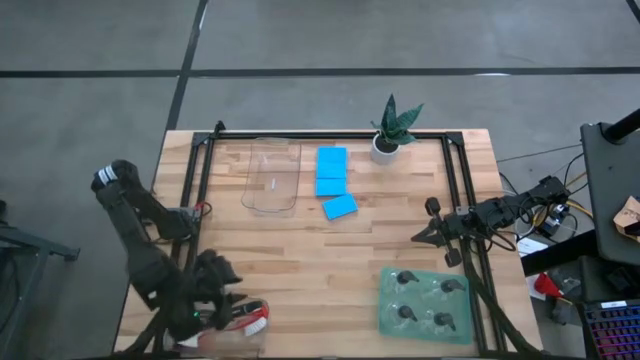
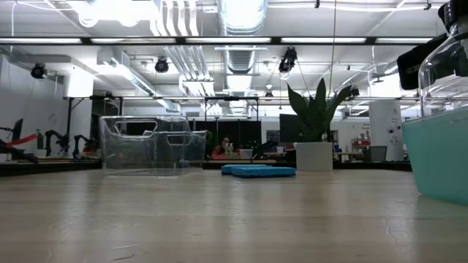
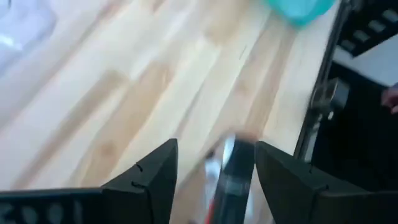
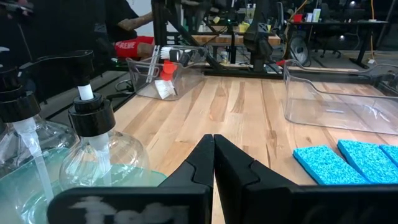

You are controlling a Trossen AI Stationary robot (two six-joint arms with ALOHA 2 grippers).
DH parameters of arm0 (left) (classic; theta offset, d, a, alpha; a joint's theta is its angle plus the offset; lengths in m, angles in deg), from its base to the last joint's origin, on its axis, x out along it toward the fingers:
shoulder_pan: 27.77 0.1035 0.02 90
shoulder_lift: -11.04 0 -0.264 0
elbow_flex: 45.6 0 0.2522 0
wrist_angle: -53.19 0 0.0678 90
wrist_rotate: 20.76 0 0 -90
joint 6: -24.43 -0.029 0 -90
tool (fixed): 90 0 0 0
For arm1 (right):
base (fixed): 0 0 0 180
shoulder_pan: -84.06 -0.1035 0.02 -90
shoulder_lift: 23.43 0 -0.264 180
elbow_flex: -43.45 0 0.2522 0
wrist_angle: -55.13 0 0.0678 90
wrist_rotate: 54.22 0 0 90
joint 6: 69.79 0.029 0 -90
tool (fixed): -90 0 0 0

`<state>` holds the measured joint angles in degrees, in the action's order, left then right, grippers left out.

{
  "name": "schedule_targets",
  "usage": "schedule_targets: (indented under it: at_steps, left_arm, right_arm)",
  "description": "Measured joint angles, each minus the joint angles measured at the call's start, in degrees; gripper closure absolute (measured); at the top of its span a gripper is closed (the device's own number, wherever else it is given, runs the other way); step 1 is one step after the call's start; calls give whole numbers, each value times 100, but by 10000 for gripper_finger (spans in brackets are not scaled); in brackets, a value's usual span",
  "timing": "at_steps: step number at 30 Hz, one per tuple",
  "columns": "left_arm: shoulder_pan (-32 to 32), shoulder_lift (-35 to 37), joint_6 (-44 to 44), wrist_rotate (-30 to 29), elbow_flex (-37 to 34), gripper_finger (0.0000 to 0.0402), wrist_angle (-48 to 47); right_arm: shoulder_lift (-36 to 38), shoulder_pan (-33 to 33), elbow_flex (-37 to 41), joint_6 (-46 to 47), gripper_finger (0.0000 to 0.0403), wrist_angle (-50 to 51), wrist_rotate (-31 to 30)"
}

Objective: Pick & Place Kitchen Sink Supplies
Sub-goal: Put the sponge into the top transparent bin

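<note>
Three blue sponges (image 1: 331,183) lie flat mid-table beside an empty clear tray (image 1: 272,176); they also show in the right wrist view (image 4: 329,165). Red- and dark-handled brushes (image 1: 250,318) lie in a second clear tray (image 1: 236,342) at the near left corner. My left gripper (image 1: 228,298) hangs over them, open. In its wrist view (image 3: 216,146) a blurred dark handle (image 3: 236,171) shows between the fingers. Several black-topped clear pump bottles (image 1: 424,300) stand in the green bin (image 1: 386,318). My right gripper (image 1: 425,235) waits shut at the right side, near that bin (image 4: 213,146). My left gripper stands open from above with a blurred dark brush handle (image 3: 237,163) between its two fingers, which lie across it. Of the fingers (image 3: 273,177), the left-hand one in its wrist view does not touch the handle; whether the right-hand one does, I cannot tell.
A potted plant (image 1: 388,138) stands at the far edge, right of the sponges. Black rails (image 1: 200,180) run along both table sides. Bare wood lies in the table's middle between the sponges, the bin and the brush tray.
</note>
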<state>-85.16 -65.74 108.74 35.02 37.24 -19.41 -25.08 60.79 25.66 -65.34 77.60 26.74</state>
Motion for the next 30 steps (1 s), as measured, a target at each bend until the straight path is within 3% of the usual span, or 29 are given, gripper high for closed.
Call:
schedule_targets:
  at_steps: [9, 23, 30]
  left_arm:
    - [1295, 5, -2593, -359, 0, 197, 1198]
    - [2549, 317, -4327, -135, -2, 199, 1182]
    - [2678, 810, -4877, -156, -532, 242, 1169]
  right_arm:
    - [0, -1, 0, 0, 394, 0, 0]
    - [0, -1, 0, 0, 394, 2, 0]
    - [0, -1, 0, 0, 394, 2, 0]
